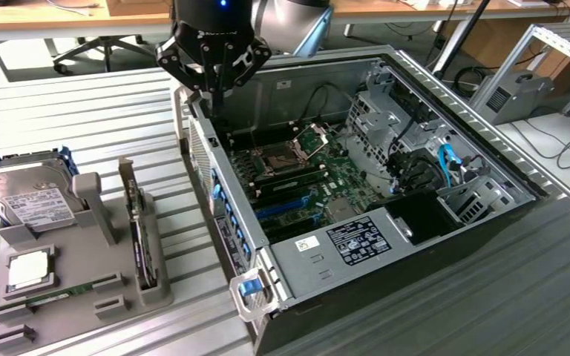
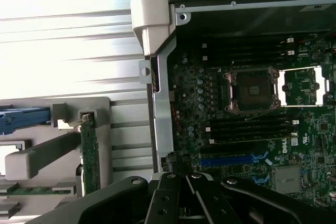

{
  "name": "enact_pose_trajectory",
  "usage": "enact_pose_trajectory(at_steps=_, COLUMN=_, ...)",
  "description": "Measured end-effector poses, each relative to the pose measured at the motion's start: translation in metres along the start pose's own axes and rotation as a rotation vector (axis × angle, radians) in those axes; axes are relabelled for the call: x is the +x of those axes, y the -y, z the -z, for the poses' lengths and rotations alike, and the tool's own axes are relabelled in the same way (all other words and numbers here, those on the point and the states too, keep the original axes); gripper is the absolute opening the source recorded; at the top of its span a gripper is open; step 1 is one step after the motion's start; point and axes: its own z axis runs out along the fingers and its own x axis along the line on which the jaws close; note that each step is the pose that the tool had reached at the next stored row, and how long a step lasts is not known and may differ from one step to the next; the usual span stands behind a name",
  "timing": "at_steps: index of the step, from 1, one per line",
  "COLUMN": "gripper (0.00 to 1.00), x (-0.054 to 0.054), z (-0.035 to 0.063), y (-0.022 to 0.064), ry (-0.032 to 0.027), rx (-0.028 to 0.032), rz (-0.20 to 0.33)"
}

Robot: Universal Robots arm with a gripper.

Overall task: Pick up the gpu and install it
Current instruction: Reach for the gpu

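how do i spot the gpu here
Find the open computer case; on the exterior view's left of it sits a grey holder tray. The gpu stands on edge in the slot nearest the case. Unlike the boxy silver hard drive and flat-lying RAM stick, it is a thin upright card.

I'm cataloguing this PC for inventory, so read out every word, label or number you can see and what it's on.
"DELL": on the motherboard, wrist view.
Black label inside the case: print too small to read.
White sticker beside it: too small to read.
Hard drive label: too blurred to read.
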Motion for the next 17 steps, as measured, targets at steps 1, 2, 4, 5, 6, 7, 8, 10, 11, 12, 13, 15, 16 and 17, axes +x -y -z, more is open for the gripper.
enact_pose_trajectory(at_steps=1, gripper=0.11, x=0.0004, z=0.0000, y=0.0000, ry=0.0001, rx=0.0000, rz=0.000)
enact_pose_trajectory(at_steps=2, gripper=0.11, x=0.0009, z=0.0000, y=0.0001, ry=0.0000, rx=0.0000, rz=0.000)
enact_pose_trajectory(at_steps=4, gripper=0.11, x=0.0018, z=0.0001, y=0.0001, ry=0.0000, rx=0.0000, rz=0.000)
enact_pose_trajectory(at_steps=5, gripper=0.11, x=0.0022, z=0.0001, y=0.0002, ry=0.0000, rx=0.0000, rz=0.000)
enact_pose_trajectory(at_steps=6, gripper=0.11, x=0.0025, z=0.0001, y=0.0002, ry=0.0000, rx=0.0000, rz=0.000)
enact_pose_trajectory(at_steps=7, gripper=0.11, x=0.0031, z=0.0001, y=0.0002, ry=0.0000, rx=0.0001, rz=0.000)
enact_pose_trajectory(at_steps=8, gripper=0.11, x=0.0035, z=0.0001, y=0.0003, ry=0.0000, rx=0.0000, rz=0.000)
enact_pose_trajectory(at_steps=10, gripper=0.11, x=0.0041, z=0.0001, y=0.0003, ry=0.0000, rx=0.0000, rz=0.000)
enact_pose_trajectory(at_steps=11, gripper=0.11, x=0.0044, z=0.0001, y=0.0003, ry=0.0000, rx=0.0000, rz=0.000)
enact_pose_trajectory(at_steps=12, gripper=0.11, x=0.0048, z=0.0001, y=0.0004, ry=0.0000, rx=0.0000, rz=0.000)
enact_pose_trajectory(at_steps=13, gripper=0.11, x=0.0051, z=0.0001, y=0.0004, ry=0.0000, rx=0.0000, rz=0.000)
enact_pose_trajectory(at_steps=15, gripper=0.11, x=0.0058, z=0.0002, y=0.0004, ry=0.0000, rx=0.0000, rz=0.000)
enact_pose_trajectory(at_steps=16, gripper=0.11, x=0.0062, z=0.0002, y=0.0005, ry=0.0000, rx=0.0000, rz=0.000)
enact_pose_trajectory(at_steps=17, gripper=0.11, x=0.0065, z=0.0002, y=0.0005, ry=0.0000, rx=0.0000, rz=0.000)
